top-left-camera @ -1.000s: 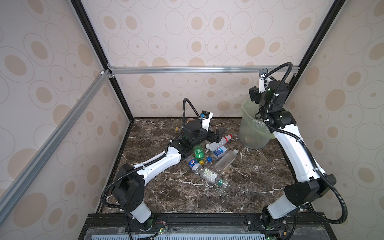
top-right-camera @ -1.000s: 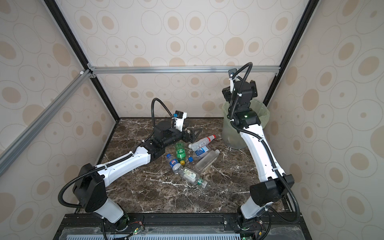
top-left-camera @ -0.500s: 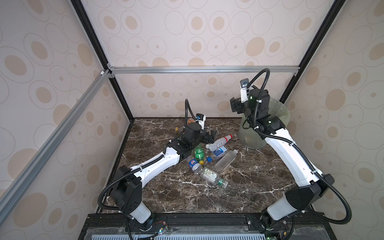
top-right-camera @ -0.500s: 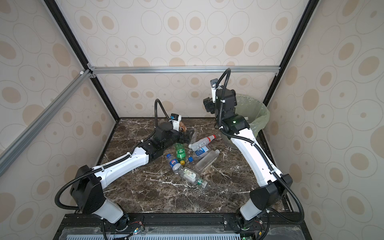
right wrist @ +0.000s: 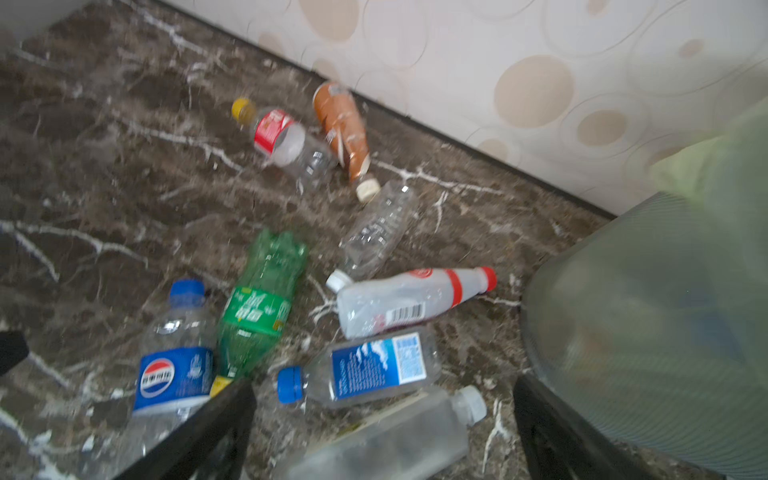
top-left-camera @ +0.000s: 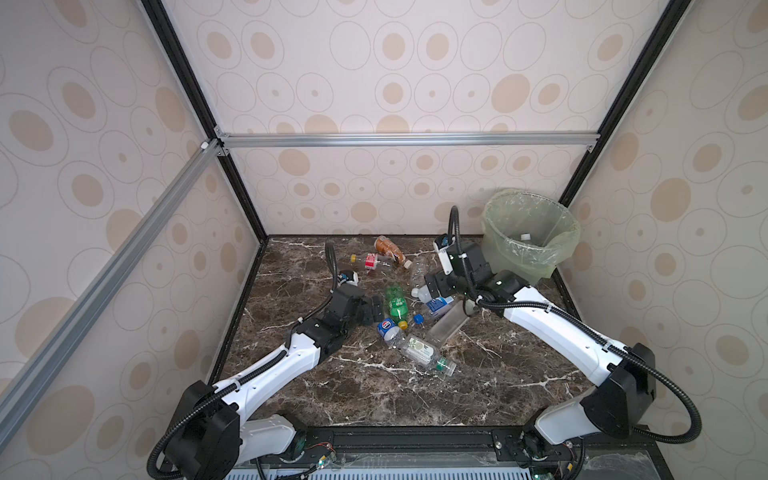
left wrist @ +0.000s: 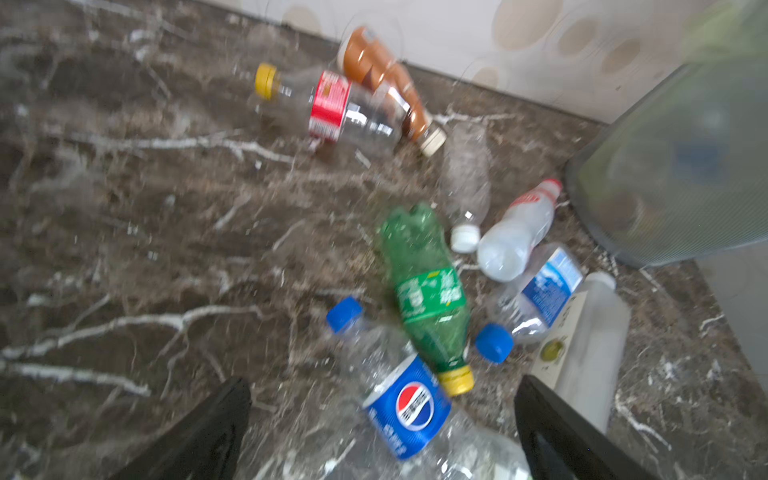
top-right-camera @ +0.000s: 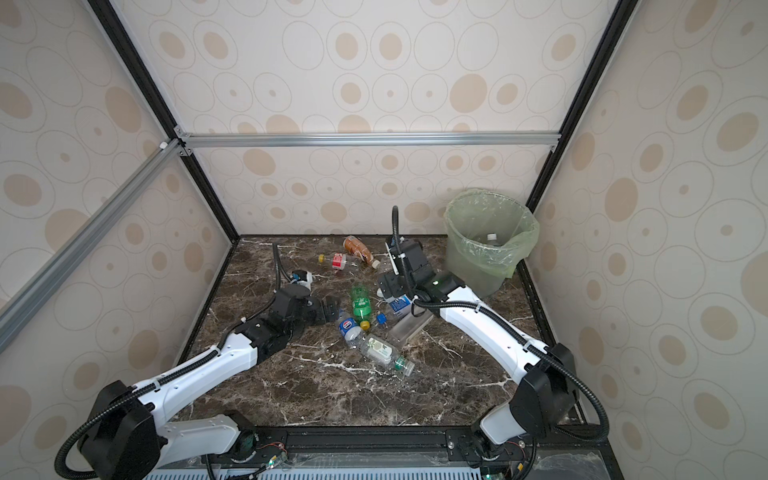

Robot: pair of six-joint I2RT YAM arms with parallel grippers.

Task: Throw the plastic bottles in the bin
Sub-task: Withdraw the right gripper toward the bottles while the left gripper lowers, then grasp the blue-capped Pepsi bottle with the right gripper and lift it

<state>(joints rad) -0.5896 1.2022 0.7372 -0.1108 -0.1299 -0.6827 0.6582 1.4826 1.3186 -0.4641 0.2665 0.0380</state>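
Ahead of spread left tool [left wrist: 382, 384]: Pepsi bottle [left wrist: 409, 407]; blue-labelled bottle [right wrist: 374, 368] before spread right tool [right wrist: 384, 382], bin [right wrist: 665, 332] beside

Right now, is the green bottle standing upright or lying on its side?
On its side. The green bottle lies flat on the marble table, its whole length visible in both top views.

Dark brown marble tabletop [top-left-camera: 374, 399], white veins running through it, fills the cell's floor. Cream wallpaper [top-left-camera: 395, 45] with beige ovals covers every wall. A silver aluminium crossbar [top-left-camera: 407, 139] spans the back, a second aluminium bar [top-left-camera: 104, 282] slants along the left wall, black corner posts [top-left-camera: 183, 70] framing it.
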